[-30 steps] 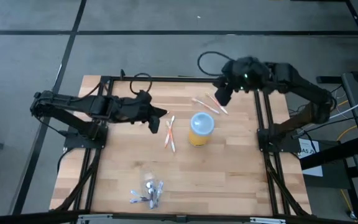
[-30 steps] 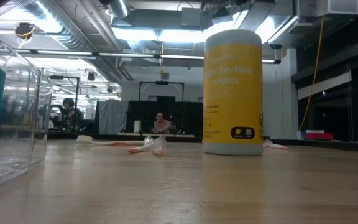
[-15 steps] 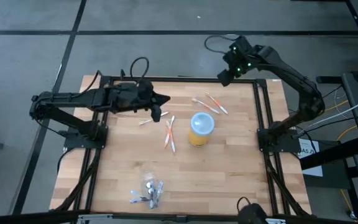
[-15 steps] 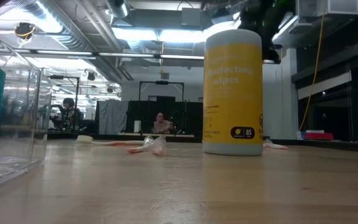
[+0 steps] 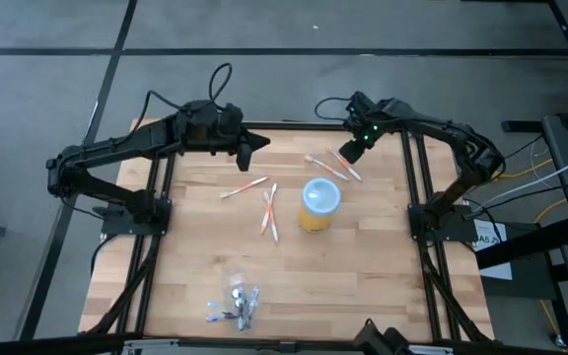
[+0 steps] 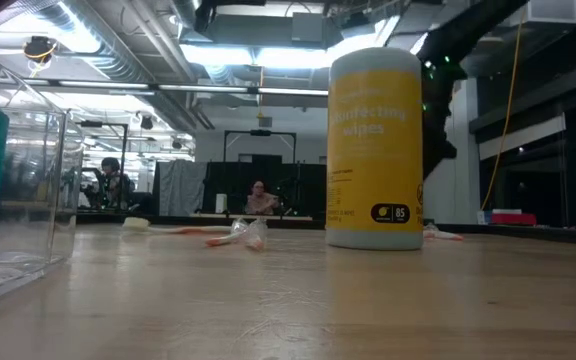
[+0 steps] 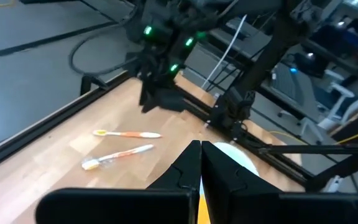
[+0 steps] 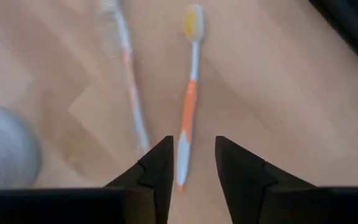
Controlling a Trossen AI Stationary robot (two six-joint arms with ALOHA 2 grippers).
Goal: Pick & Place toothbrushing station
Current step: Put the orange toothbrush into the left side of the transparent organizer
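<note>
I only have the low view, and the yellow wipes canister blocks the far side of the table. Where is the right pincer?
Observer: The right pincer hovers over two toothbrushes near the far right corner, beyond the canister.
Operator: Is it open?
Observer: Yes. In the right wrist view the jaws line up with the orange-handled toothbrush, which is not yet gripped.
Operator: And the left arm?
Observer: The left pincer is shut and empty, near the far edge. A single toothbrush lies on the table close to it.
</note>
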